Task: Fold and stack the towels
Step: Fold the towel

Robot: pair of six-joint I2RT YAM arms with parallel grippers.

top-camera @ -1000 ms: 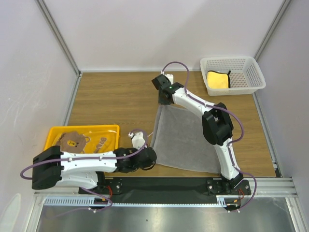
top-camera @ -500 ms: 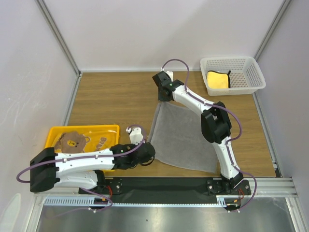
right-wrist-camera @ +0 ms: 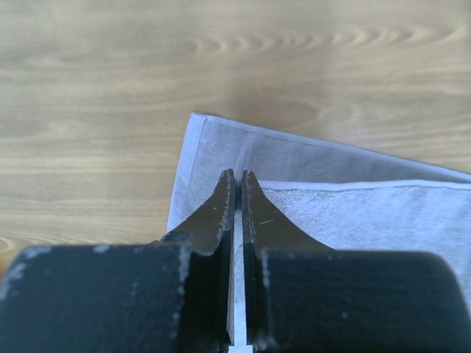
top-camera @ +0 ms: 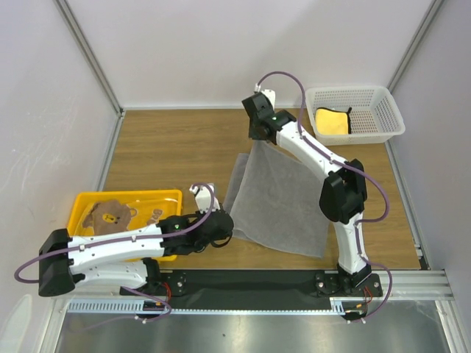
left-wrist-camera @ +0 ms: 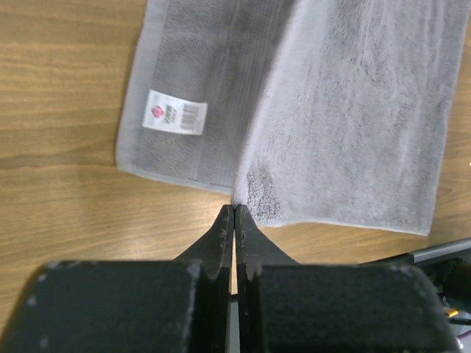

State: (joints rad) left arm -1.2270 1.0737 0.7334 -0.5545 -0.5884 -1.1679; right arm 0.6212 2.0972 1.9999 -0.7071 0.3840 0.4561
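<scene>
Wooden desk (top-camera: 162, 154) carries the grey towel (top-camera: 283, 209) at centre, long axis running far-to-near; left fingers (left-wrist-camera: 221, 239) pinched shut on its near-left corner, right fingers (right-wrist-camera: 219, 209) shut on its far corner.

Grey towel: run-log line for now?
grey towel: mid-fold | left fingers: shut on near corner | right fingers: shut on far corner | bear towel: in tray | yellow towel: in basket

Not much to read here tbh. The grey towel (left-wrist-camera: 353, 110) has a small white tag (left-wrist-camera: 174, 112), just up and left of the left gripper (left-wrist-camera: 234, 213): red logo plus barcode, print too tiny. The brown lettering (top-camera: 154, 216) on the bear towel (top-camera: 110, 215), further left of that gripper, is too blurry.
</scene>
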